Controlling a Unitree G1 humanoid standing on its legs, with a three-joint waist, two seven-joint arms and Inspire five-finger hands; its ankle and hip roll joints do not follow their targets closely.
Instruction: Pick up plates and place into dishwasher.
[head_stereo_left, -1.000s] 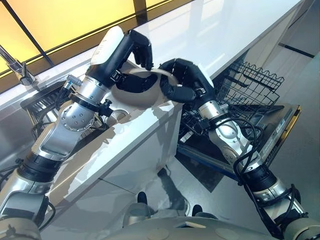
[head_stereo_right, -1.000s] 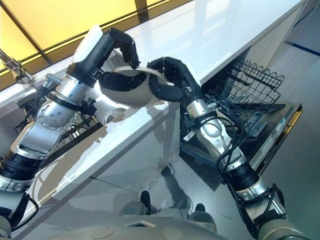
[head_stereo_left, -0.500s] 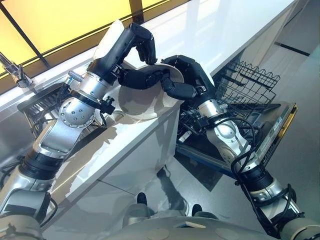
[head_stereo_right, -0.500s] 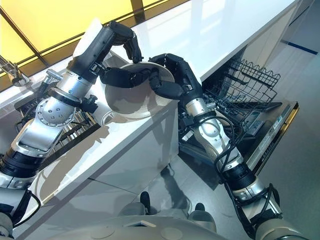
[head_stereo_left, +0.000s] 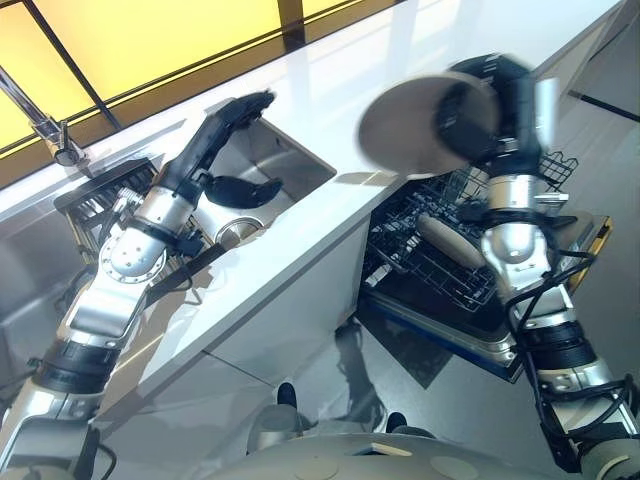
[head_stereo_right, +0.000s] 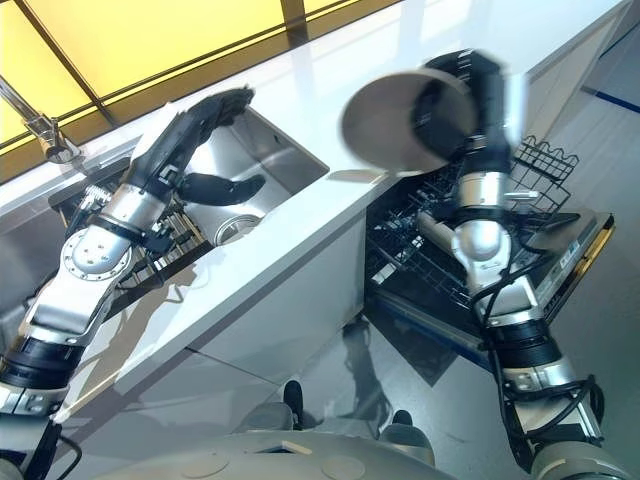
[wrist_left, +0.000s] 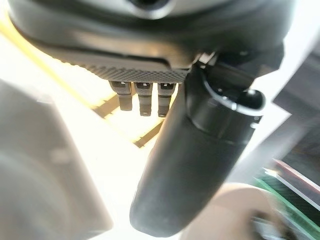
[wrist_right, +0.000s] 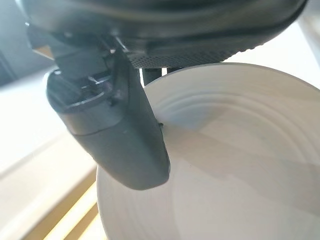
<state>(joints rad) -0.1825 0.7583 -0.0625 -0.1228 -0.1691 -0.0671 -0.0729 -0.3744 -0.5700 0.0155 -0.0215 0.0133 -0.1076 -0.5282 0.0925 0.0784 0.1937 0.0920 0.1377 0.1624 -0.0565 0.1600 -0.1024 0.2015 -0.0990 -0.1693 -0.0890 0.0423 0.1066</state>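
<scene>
My right hand (head_stereo_left: 490, 105) holds a round beige plate (head_stereo_left: 410, 128) up in the air above the counter's edge, over the open dishwasher (head_stereo_left: 470, 265). In the right wrist view the thumb (wrist_right: 120, 135) presses on the plate's (wrist_right: 230, 165) face, with the fingers hidden behind it. Over the sink (head_stereo_left: 265, 165) my left hand (head_stereo_left: 215, 140) hovers with straight fingers and holds nothing. The left wrist view shows its thumb (wrist_left: 200, 150) standing free.
The dishwasher's lower rack (head_stereo_left: 440, 250) is pulled out and an upper wire rack (head_stereo_right: 540, 165) stands beyond it. A white counter (head_stereo_left: 330, 220) runs between the sink and the dishwasher. A faucet (head_stereo_left: 45, 125) and a dark dish rack (head_stereo_left: 105, 190) lie at the left.
The left hand has let go of the plate and opened over the sink. The right hand has carried the plate to the right and upward, over the dishwasher.
</scene>
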